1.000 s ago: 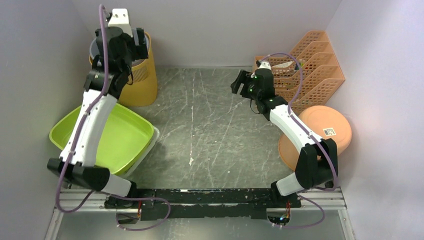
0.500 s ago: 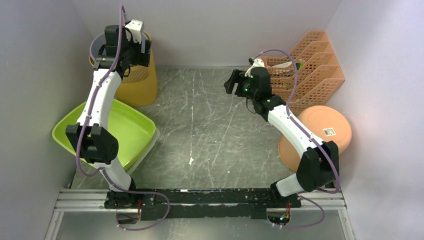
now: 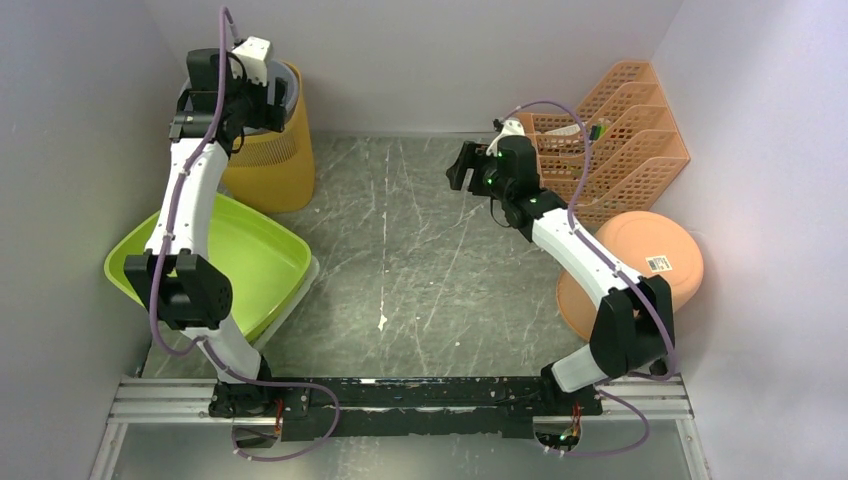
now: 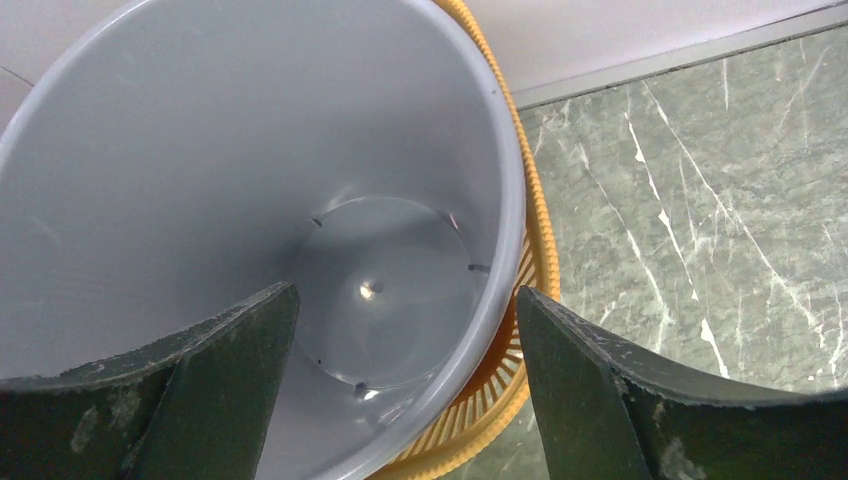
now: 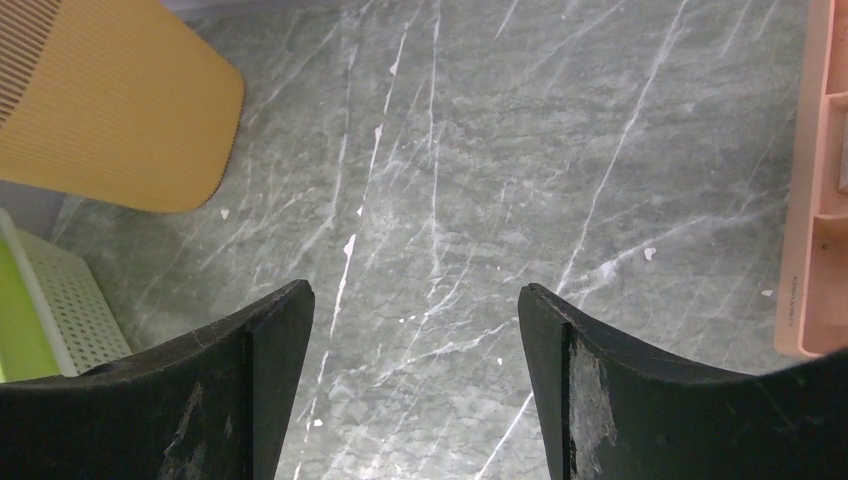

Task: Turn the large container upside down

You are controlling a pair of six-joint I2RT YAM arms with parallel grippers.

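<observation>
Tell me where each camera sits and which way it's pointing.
Top: above and behind the bases, looking down on the table; both arms show whole.
Left wrist: on the left arm, looking down into the gray bin nested in the yellow basket; the open left pincer frames the bottom.
Right wrist: on the right arm, looking down at bare table and the rack; the open right pincer shows below.
Shared: the yellow basket appears in all three.
</observation>
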